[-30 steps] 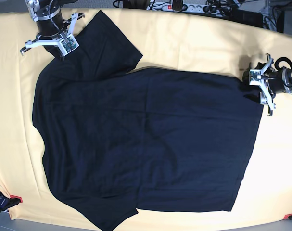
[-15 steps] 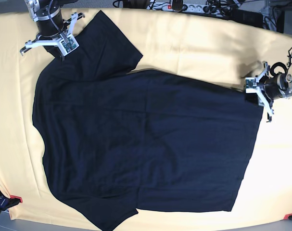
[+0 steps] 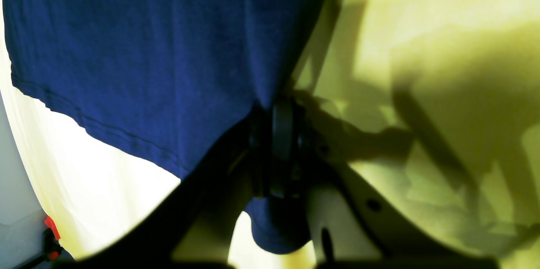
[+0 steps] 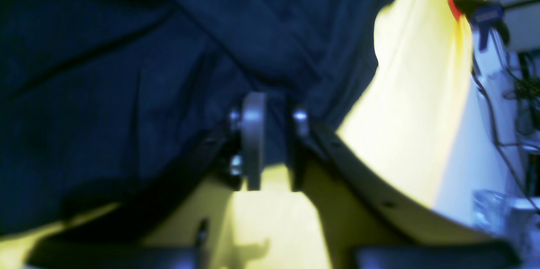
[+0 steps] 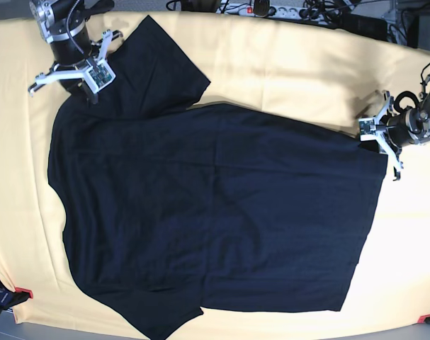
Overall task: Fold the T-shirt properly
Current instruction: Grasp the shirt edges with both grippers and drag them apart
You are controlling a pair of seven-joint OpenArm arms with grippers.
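The T-shirt [image 5: 215, 205] lies spread flat on the yellow cloth [image 5: 285, 64]. Since a second ago its top hem corner has drawn slightly inward — the left gripper [image 3: 280, 142] is clenched on it. The right gripper [image 4: 270, 142], above the shoulder, has shifted up too; a fold seems about to begin.

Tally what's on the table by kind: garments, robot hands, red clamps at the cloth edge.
Black T-shirt: 1
Hands, left hand and right hand, only the left pinching the shirt: 2
Red clamps, one and another, on the yellow cloth: 2
Total: 5
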